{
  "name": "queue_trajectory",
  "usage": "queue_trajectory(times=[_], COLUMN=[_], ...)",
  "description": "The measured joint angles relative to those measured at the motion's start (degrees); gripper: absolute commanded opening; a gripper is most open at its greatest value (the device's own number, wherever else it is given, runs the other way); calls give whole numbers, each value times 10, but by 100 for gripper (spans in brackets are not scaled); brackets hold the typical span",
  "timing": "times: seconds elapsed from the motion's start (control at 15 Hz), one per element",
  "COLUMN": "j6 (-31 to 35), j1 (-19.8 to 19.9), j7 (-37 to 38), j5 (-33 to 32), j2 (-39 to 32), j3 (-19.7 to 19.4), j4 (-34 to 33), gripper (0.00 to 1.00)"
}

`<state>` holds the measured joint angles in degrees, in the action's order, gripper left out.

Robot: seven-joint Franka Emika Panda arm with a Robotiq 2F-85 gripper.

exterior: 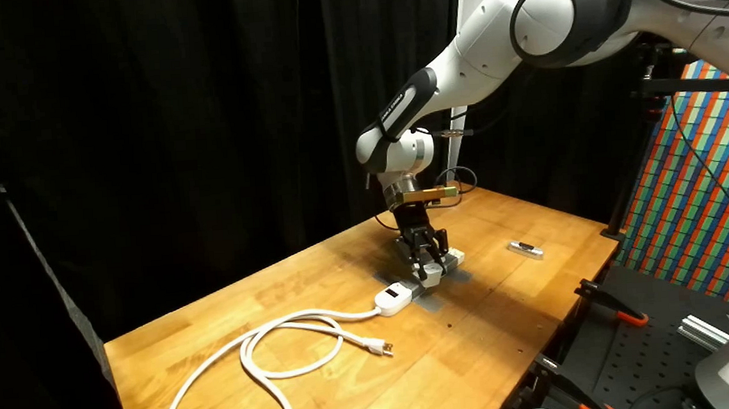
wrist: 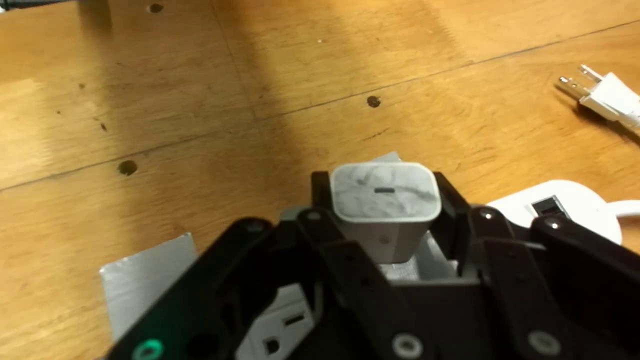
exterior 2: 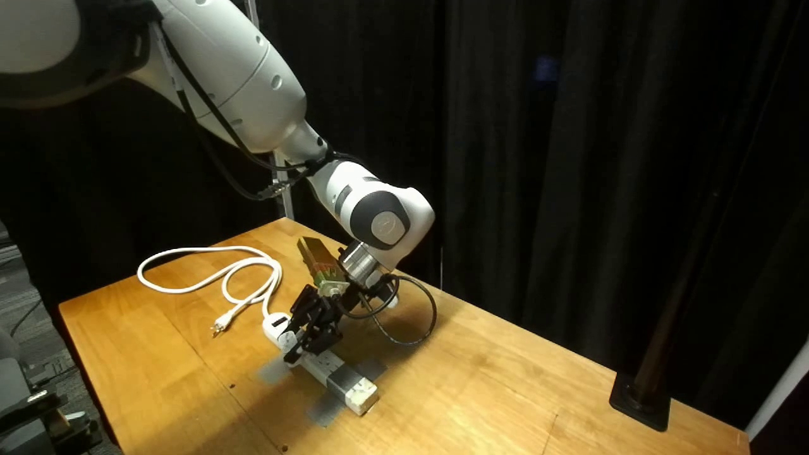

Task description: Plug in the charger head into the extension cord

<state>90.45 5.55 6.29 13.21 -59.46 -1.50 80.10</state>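
Observation:
The charger head [wrist: 385,192], a small white block with a marbled face and a slot, is between my gripper's fingers in the wrist view. My gripper [exterior: 431,268] is shut on it, one finger against each side. Below it runs the extension cord [exterior 2: 323,364], a grey-and-white socket bar lying flat on the table. A socket face [wrist: 280,325] of the bar shows past the fingers in the wrist view. The block stands over the bar close to its white cable end [exterior: 394,298]. Its underside is hidden, so I cannot tell whether its prongs are in a socket.
Grey tape [wrist: 145,285] runs beside and over the bar onto the wooden table. A looped white cable [exterior: 289,319] ends in a pronged plug [wrist: 612,100]. A small silver item [exterior: 525,250] lies apart on the table. A black pole base [exterior 2: 639,399] stands near the edge.

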Motion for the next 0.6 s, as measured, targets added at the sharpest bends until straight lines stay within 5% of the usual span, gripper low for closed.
queue_trajectory(times=[0.6], j6=[165], j1=[0], j7=[-17], j5=[27], j2=[103], j3=[4], j4=[172], gripper=[23])
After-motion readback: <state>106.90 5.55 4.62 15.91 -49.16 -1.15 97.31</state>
